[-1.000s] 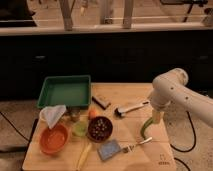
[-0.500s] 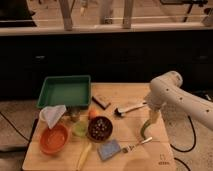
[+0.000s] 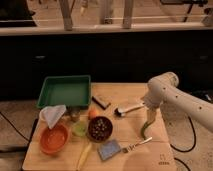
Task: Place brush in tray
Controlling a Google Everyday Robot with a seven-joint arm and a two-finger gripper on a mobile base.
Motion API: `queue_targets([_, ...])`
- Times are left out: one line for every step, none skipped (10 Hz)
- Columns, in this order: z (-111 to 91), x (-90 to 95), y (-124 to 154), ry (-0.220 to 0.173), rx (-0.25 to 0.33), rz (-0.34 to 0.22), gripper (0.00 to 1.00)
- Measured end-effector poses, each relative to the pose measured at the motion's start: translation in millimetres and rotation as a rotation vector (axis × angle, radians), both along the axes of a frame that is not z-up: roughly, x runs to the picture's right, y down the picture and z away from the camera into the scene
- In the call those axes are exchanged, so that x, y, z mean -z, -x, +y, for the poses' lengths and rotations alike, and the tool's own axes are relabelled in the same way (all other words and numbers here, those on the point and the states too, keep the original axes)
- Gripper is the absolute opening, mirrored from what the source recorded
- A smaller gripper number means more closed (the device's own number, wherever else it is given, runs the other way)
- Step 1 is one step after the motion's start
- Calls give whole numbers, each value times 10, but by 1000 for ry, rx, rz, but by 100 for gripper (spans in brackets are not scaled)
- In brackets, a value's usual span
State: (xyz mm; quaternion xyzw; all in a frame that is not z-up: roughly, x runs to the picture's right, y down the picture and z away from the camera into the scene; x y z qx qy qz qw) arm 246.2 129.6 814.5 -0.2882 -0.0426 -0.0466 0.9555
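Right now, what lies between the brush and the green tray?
In the camera view, a short dark block lies between the brush and the tray. The gripper hangs beside the brush's handle end, holding nothing.

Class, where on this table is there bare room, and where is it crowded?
Bare: inside the green tray; on the table, the back right corner behind the brush and the front right corner past the fork. Crowded: front left, around the orange bowl and dark bowl. The end effector hangs beside the brush.
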Motion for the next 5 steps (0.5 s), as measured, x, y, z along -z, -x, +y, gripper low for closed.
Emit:
queue_targets([4, -41, 5, 6, -1, -5, 80])
queue_targets([15, -110, 24, 14, -5, -12, 80])
queue_targets([14, -167, 44, 19, -10, -15, 80])
queue_targets([35, -233, 63, 27, -13, -17, 80])
queue_targets([68, -335, 104, 37, -16, -21, 80])
